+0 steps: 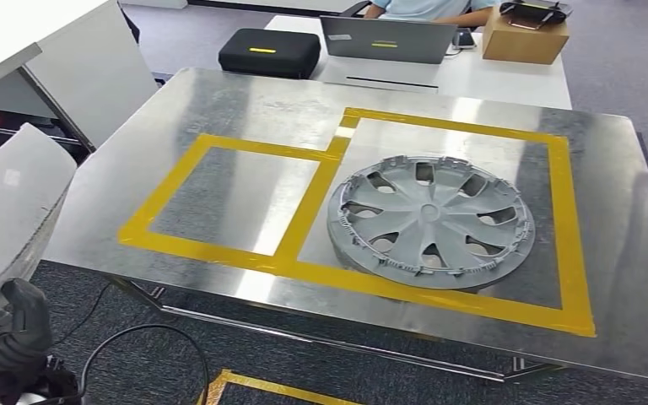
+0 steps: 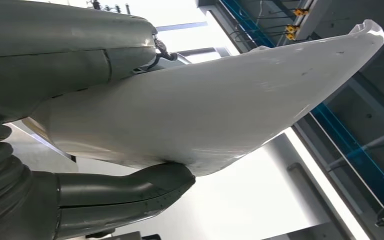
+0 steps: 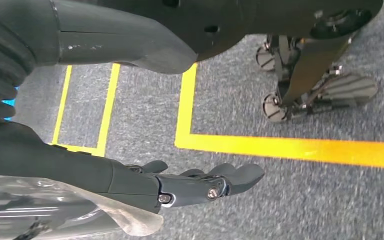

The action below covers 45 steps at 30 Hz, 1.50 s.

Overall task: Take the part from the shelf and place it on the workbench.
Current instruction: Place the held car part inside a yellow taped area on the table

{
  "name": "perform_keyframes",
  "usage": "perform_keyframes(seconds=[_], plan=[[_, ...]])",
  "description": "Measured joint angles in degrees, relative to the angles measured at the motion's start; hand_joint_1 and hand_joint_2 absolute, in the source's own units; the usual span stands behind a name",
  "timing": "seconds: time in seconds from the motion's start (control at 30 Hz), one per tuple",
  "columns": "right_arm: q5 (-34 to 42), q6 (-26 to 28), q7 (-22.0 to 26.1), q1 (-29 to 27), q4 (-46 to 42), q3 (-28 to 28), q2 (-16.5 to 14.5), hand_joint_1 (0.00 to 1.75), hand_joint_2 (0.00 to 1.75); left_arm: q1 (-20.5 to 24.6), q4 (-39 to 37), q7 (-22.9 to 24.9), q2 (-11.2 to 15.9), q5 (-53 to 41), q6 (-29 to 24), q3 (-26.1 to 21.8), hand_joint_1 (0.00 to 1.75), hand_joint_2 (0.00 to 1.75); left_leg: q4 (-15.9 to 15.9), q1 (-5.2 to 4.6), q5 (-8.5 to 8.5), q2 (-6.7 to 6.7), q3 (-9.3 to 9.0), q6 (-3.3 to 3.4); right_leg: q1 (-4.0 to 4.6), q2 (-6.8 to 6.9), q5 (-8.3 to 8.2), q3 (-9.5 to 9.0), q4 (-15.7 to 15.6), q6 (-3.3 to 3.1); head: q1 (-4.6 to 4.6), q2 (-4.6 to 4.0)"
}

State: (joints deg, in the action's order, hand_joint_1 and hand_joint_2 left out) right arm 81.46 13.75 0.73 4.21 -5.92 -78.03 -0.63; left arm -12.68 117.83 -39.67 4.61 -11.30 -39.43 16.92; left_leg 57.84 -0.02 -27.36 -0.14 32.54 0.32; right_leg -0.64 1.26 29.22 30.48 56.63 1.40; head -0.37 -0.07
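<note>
My left hand (image 2: 80,150) clamps the white part (image 2: 220,105); right hand (image 3: 180,185) hangs, fingers (image 3: 230,175) apart; hubcap (image 1: 431,221) on bench (image 1: 219,110).

White part (image 1: 8,211), grey hubcap (image 1: 431,221), yellow tape (image 1: 304,211).
</note>
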Motion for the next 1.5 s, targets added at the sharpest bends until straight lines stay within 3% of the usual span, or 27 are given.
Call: perform_keyframes(seconds=[1.13,1.2,1.27,1.37,1.5], plan=[[-0.01,-0.03,0.00,0.01,0.00,0.00,0.00,0.00,1.75,0.00,0.00,0.00,-0.02,-0.01,0.00,0.00,1.75,1.75,-0.01,0.19,0.01,0.00,0.00,-0.02,0.14,0.00,0.06,0.00,0.04,-0.02,-0.02,0.00],[-0.67,-1.17,1.59,0.01,-0.04,-0.02,0.00,0.00,1.75,-0.31,-0.09,0.61,-0.17,-0.79,0.17,-0.26,1.75,1.75,-0.03,0.18,0.01,0.00,0.01,-0.01,0.14,0.00,0.06,-0.04,0.04,-0.02,0.00,0.00],[-2.38,-4.53,8.64,-0.20,-0.10,-0.09,0.12,0.00,1.75,-1.94,-0.65,1.21,-0.59,-1.33,2.53,-2.62,1.75,1.75,-0.04,0.18,-0.02,0.05,-0.01,-0.02,0.14,-0.10,0.08,-0.04,0.05,-0.02,0.00,0.00],[-3.98,-8.05,19.84,-0.48,-0.11,-0.28,0.45,0.00,1.75,-4.95,-2.00,0.39,-1.78,0.16,11.12,-11.88,1.75,1.75,-0.04,0.18,-0.04,0.20,-0.03,-0.02,0.15,-0.23,0.12,0.18,0.05,-0.03,-0.01,0.00],[-4.09,-8.44,20.85,-0.53,-0.11,-0.46,0.69,0.00,1.75,-5.78,-3.70,0.03,-3.59,-0.88,15.79,-21.04,1.75,1.75,-0.06,0.19,-0.11,0.07,-0.05,0.06,0.16,0.00,0.32,0.40,0.05,-0.05,-0.02,-0.01]])
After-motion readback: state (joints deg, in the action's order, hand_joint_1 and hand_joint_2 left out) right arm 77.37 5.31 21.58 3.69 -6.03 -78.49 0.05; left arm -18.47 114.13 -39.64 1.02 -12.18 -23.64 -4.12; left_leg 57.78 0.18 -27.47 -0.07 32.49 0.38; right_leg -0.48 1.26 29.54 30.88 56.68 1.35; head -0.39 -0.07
